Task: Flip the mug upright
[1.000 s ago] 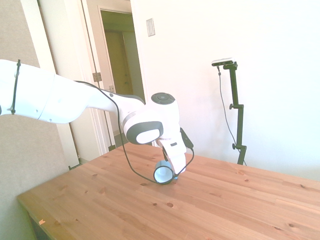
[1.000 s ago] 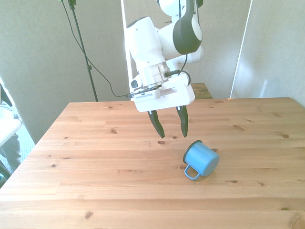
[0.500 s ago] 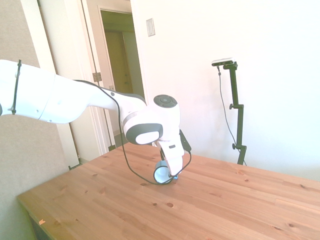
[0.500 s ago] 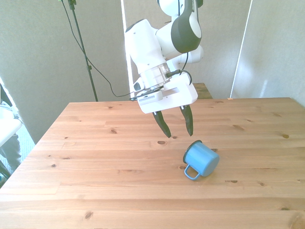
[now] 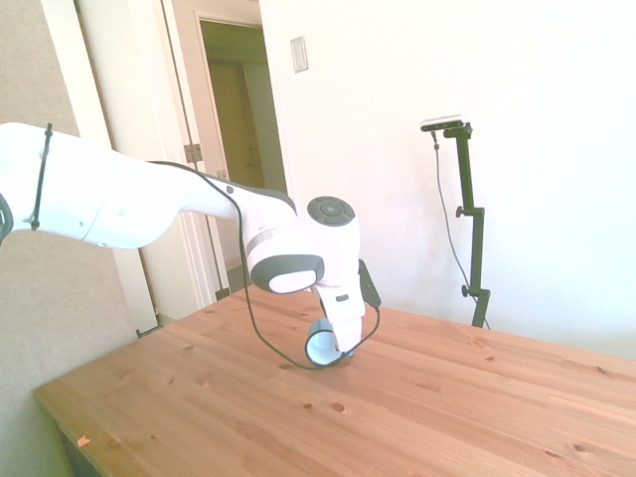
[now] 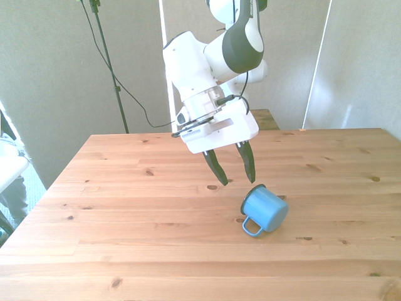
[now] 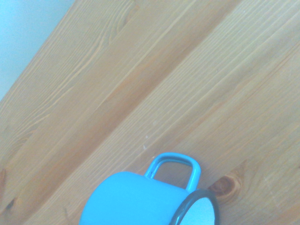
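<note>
One mug [image 5: 324, 345] shows in the side view, lying on its side on the worktop [image 5: 417, 417] with its white mouth toward that camera; the arm's wrist hangs right over it and hides the fingers.

In the front view the gripper [image 6: 234, 167] hovers above the worktop, up and toward the front view's left of the mug [image 6: 265, 209], not touching it. The fingers [image 6: 216, 168] stand fully open with nothing between them. The mug's loop handle [image 6: 250, 226] points toward the camera.

In the wrist view the mug [image 7: 140, 199] lies partly in frame, handle [image 7: 174, 168] flat along the wood. You should lower over the rim end, straddle the wall with one finger inside, close firmly, then rotate.
</note>
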Tool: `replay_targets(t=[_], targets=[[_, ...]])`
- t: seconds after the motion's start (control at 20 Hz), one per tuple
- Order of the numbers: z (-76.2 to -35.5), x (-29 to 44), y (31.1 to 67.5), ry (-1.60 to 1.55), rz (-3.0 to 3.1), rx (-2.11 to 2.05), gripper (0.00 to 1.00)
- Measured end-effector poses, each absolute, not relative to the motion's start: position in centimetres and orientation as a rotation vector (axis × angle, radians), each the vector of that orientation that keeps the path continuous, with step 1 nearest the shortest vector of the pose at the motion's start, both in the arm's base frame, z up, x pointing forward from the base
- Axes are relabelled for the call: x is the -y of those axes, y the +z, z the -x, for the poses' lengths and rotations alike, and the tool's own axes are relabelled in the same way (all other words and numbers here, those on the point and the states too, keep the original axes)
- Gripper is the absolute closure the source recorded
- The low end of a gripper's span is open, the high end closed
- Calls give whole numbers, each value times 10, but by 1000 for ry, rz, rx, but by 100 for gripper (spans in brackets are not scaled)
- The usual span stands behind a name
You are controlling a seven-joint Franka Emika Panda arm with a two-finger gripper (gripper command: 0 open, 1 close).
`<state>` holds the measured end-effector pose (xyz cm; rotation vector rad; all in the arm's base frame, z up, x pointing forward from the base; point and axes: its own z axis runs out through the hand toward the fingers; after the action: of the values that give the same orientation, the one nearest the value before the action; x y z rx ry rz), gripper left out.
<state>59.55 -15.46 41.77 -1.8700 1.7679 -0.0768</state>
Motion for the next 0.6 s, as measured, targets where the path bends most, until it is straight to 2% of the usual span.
replay_targets(t=[0.3, 0.6], targets=[[-594, 154, 417, -93, 1892, -1700, 0], [-588, 152, 410, 48, 1809, -1679, 0]])
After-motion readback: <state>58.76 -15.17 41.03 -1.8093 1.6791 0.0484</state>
